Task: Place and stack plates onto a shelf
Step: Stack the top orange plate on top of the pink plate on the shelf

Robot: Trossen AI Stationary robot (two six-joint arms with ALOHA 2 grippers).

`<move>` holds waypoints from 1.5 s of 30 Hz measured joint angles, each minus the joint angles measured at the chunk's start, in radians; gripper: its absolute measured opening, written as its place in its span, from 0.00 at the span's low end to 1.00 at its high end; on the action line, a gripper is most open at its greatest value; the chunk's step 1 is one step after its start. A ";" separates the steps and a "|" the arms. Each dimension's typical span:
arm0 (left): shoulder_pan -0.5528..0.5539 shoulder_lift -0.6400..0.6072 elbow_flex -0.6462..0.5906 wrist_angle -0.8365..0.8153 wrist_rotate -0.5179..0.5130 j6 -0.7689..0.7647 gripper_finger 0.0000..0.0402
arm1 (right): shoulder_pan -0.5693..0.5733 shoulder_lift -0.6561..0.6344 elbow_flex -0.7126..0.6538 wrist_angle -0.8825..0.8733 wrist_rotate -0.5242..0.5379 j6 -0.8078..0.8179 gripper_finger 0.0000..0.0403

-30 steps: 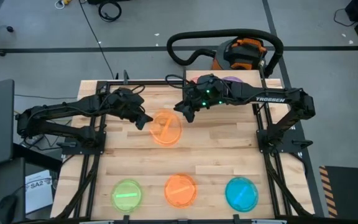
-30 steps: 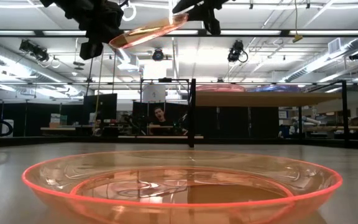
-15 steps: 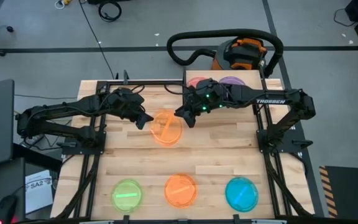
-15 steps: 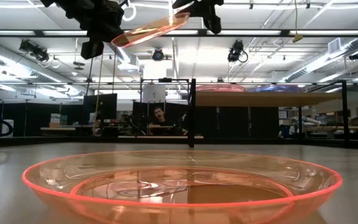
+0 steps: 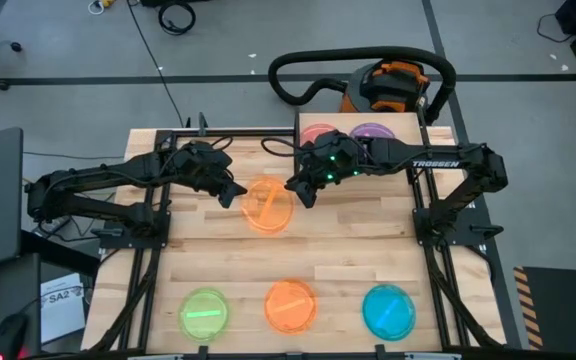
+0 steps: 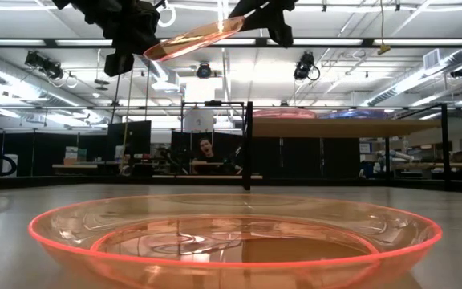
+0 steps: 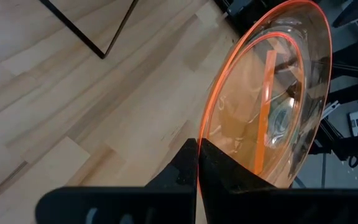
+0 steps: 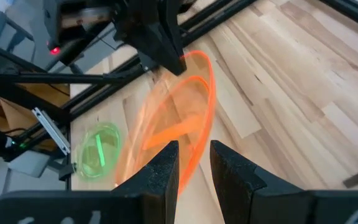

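Plates were spread over the worktop [image 5: 368,250], a wooden plank surface and the largest thing in the high view. At its far right corner stood the shelf [image 5: 408,128], carrying a pink plate [image 5: 315,131] and a purple plate [image 5: 374,130] side by side.

Both dark arms reached toward the middle of the far half. Between them an orange plate [image 5: 267,205] hung tilted above the worktop, clear of it in the low view. The left gripper [image 5: 234,192] had its jaws clamped narrow on that plate's left rim; its wrist view showed the fingers pinching the edge. The right gripper [image 5: 299,190] was at the opposite rim, its jaws set a little apart with the rim [image 8: 196,155] running between them, and I cannot tell whether they touched it.

Along the near edge lay a green plate [image 5: 204,313], a second orange plate [image 5: 290,305] and a blue plate [image 5: 388,310], well apart from one another.
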 joint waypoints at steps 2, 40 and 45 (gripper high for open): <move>0.000 0.000 0.000 0.000 0.000 0.000 0.02 | 0.002 0.000 0.000 -0.018 0.000 0.001 0.24; 0.000 -0.001 0.000 0.065 0.002 -0.018 0.02 | 0.038 0.000 0.000 -0.075 0.007 0.003 0.04; 0.000 -0.001 0.000 0.065 0.002 -0.018 0.02 | 0.037 0.000 0.000 -0.075 0.007 0.002 0.03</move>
